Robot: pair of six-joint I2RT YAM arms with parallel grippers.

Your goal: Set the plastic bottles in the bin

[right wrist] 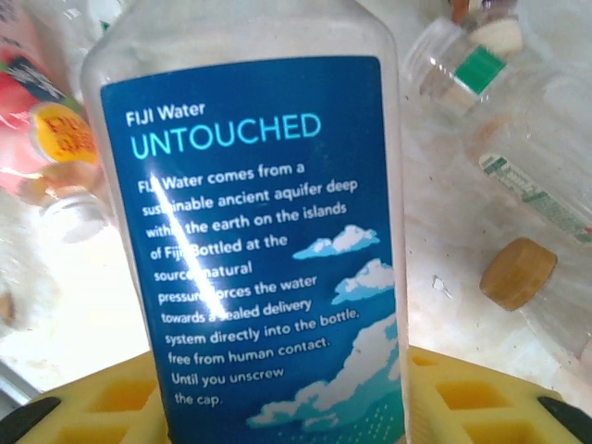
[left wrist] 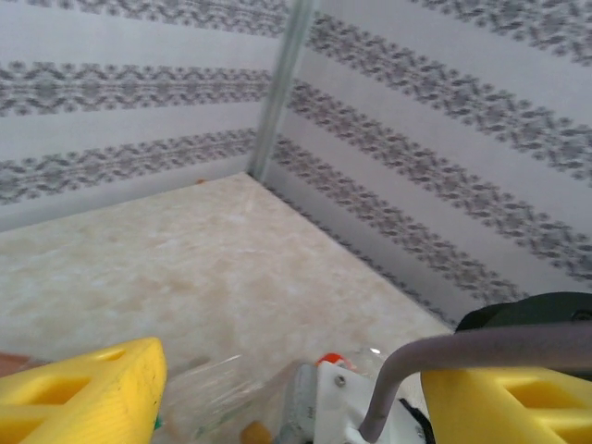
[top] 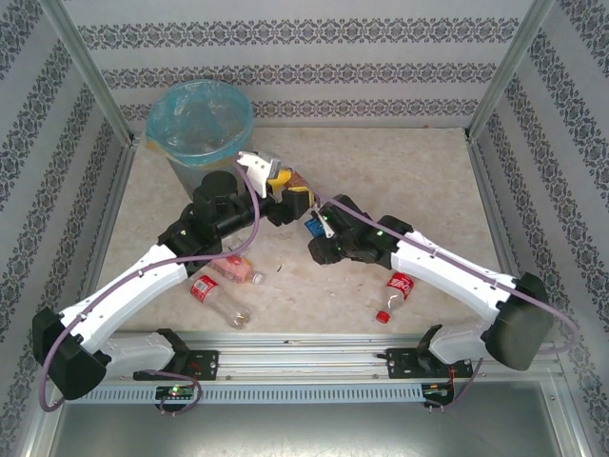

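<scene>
Left gripper (top: 278,177) — up off the table, just right of the bin (top: 200,88), with its yellow fingers (left wrist: 83,393) wide apart in the wrist view. A scrap of clear plastic shows low between them; cannot tell whether anything is gripped. The bin sits in the far left corner, liner folded over the rim. Nearer the arm bases, beside the left arm, a pink bottle (top: 235,269) and a red-labelled bottle (top: 206,288) lie loose on the table.

Centre: right gripper (top: 312,228), jaws pressed against both sides of a blue-labelled Fiji bottle (right wrist: 259,231). Most of the bottle's length reaches out past the fingers. Other clear bottles lie close around it, one with a tan cap (right wrist: 518,273).

Far right: a red-capped bottle (top: 398,288), apart from the rest.

Risks, as I judge them —
- Smooth wall and long overhang: the Fiji bottle may pivot or slip in the jaws on the lift.
- Neighbours may get nudged and roll off.
- The left arm lies between the right gripper and the bin, so a straight carry would likely clip it.
- The bin rim is high; a low approach could snag the liner or tip the bin.
</scene>
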